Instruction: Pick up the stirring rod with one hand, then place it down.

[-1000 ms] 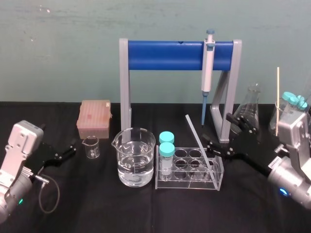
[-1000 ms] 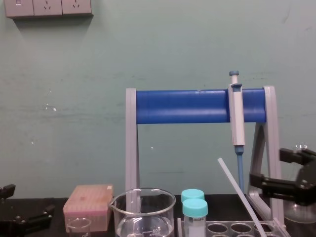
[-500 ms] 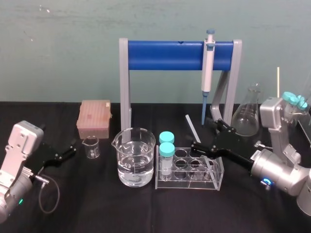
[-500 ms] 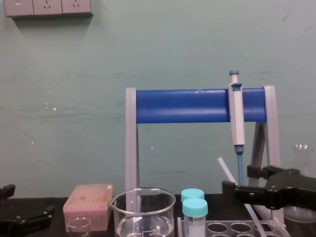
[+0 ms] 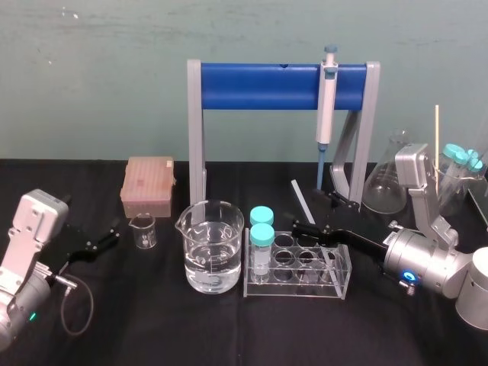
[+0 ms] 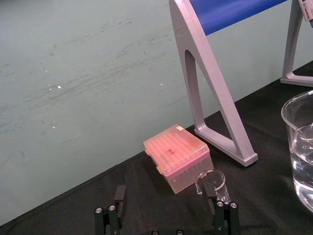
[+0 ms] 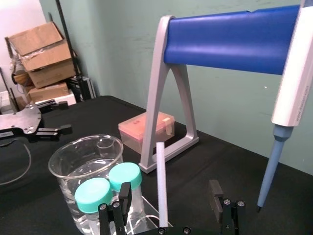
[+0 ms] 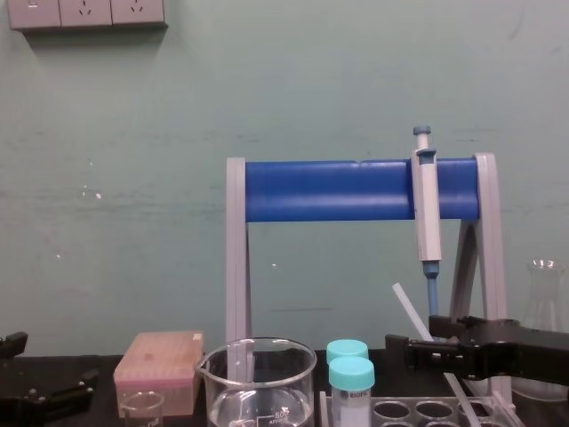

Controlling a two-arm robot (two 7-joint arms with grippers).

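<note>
At table right, right gripper point(image 5: 320, 215) hovering over test tube rack point(image 5: 293, 290), fingers point(image 7: 124, 194) standing apart, bracketing stirring rod point(image 5: 299, 198) without touching it. Stirring rod leaning in rack's right end, lower end sitting in well, upper end tilting leftward, in front of blue pipette stand point(image 5: 259, 85). At table left, left gripper point(image 5: 107, 236) lying parked near small beaker point(image 5: 142, 231), fingers apart.

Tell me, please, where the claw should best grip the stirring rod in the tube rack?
Grip the stirring rod by its bare upper shaft, above the tube rack, from the robot's right: it leans free there, and the open right claw straddles it.
</note>
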